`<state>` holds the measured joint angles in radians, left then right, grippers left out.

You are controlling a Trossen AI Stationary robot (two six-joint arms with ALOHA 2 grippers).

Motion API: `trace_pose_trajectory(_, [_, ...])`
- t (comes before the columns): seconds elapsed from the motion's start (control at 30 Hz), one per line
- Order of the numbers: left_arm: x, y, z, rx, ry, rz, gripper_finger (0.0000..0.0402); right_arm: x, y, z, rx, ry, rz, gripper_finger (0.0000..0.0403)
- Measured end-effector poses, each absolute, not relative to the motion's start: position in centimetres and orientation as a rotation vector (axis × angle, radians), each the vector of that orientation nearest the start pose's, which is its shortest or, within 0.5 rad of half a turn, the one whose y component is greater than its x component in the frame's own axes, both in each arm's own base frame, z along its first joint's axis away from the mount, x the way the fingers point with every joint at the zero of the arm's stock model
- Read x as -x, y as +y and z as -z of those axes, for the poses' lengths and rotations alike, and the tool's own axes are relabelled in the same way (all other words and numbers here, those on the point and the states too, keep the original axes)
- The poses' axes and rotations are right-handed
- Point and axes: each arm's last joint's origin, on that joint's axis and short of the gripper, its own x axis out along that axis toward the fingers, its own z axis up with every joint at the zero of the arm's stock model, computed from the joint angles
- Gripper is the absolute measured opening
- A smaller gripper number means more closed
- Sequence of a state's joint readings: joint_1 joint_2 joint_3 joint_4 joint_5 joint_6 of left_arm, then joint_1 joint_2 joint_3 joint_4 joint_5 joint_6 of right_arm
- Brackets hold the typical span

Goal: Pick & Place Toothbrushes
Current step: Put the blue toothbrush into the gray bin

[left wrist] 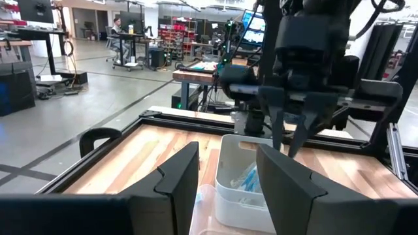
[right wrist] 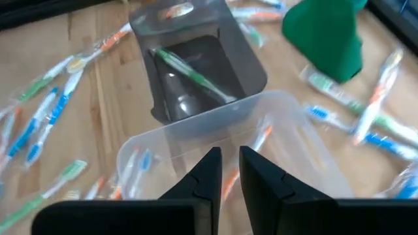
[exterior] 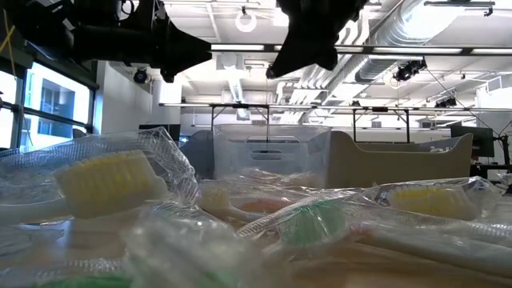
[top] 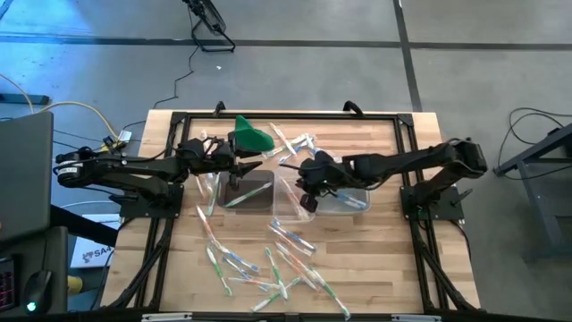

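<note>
Toothbrushes strewn on wooden table, right hand nearly closed, empty, left hand open, empty, workshop behind.

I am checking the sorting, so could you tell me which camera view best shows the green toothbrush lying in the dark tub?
The right wrist view: the green toothbrush lies diagonally in the dark tub, unobstructed. The high view shows it too, but smaller; the low and left wrist views don't show it recognisably.

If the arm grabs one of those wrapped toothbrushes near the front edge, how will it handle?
The wrapped toothbrush sits in crinkly clear film, so the fingers may slip on it. It looks thin and light, probably easy to lift. It lies among other toothbrushes, so a grab could drag neighbours along.
</note>
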<state>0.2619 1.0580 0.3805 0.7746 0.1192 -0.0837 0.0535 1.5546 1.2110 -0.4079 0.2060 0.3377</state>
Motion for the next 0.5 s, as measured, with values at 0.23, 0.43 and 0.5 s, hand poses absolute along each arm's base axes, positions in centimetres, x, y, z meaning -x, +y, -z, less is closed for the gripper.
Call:
trace_pose_trajectory(0.23, [-20.9, 5.2, -23.6, 0.066, -0.101, -0.138, 0.0152, -33.2, -0.3, -28.4, -0.194, 0.689, 0.291, 0.0045])
trace_pose_trajectory(0.43, [-20.9, 5.2, -23.4, 0.072, -0.077, -0.139, 0.0152, -33.2, -1.7, -28.4, -0.205, 0.687, 0.330, 0.0045])
trace_pose_trajectory(0.5, [-20.9, 5.2, -23.3, 0.080, -0.072, -0.139, 0.0152, -33.2, -2.1, -28.4, -0.195, 0.691, 0.336, 0.0045])
